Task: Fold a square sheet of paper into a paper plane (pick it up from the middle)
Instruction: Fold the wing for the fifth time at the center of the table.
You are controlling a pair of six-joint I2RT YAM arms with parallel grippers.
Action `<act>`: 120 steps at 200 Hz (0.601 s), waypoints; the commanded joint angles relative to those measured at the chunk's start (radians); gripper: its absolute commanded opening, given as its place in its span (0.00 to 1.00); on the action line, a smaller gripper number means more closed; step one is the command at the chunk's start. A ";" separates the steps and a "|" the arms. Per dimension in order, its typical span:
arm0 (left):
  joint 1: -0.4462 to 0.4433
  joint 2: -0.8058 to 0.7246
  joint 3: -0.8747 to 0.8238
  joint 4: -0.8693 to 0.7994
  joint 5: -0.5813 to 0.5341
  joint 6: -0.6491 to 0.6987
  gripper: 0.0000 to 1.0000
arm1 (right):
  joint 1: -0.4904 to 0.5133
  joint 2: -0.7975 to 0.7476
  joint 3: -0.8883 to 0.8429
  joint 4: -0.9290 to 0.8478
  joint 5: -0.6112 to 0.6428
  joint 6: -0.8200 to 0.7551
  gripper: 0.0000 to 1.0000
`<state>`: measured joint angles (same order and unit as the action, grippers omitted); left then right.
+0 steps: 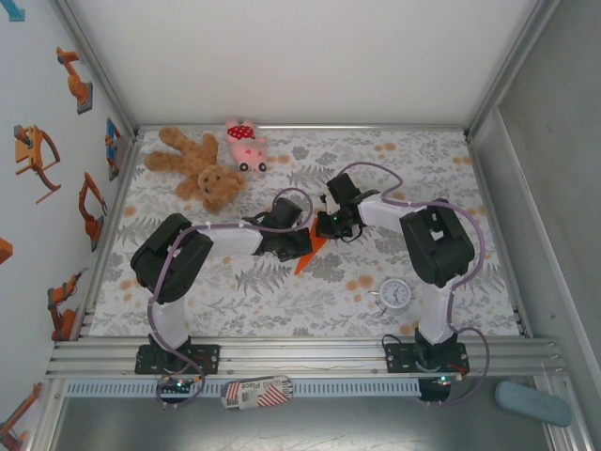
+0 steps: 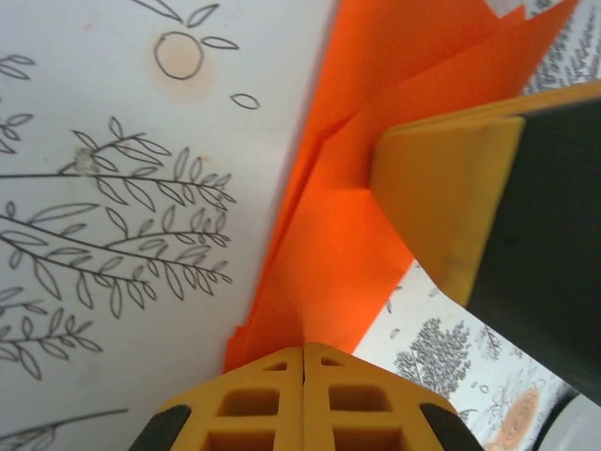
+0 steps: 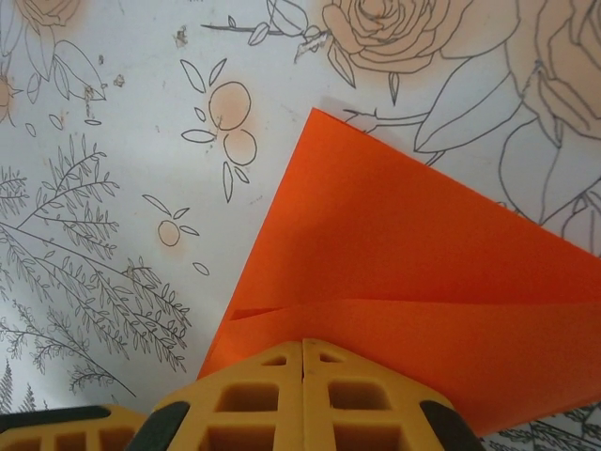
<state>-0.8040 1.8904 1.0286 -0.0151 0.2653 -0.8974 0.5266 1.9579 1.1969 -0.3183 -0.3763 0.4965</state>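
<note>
The square sheet of paper is bright orange and folded into layers with a sharp tip, lying on the flower-print table between the two arms. My left gripper is shut, its yellow tips set against the near end of the paper. My right gripper is shut too, its tips against a folded edge of the paper. One yellow finger of the right gripper rests on the paper in the left wrist view. In the top view the left gripper and right gripper meet over the paper, hiding most of it.
A brown teddy bear and a pink plush pig lie at the back left. A small round white clock stands near the right arm's base. Metal frame rails border the table's near edge.
</note>
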 commanded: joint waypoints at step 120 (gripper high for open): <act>-0.011 0.042 -0.030 -0.107 -0.054 -0.047 0.00 | -0.028 -0.114 -0.085 0.040 -0.094 0.031 0.00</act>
<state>-0.8055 1.8992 1.0283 -0.0101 0.2543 -0.9325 0.4995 1.8198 1.1671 -0.2878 -0.4328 0.5079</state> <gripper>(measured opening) 0.058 0.050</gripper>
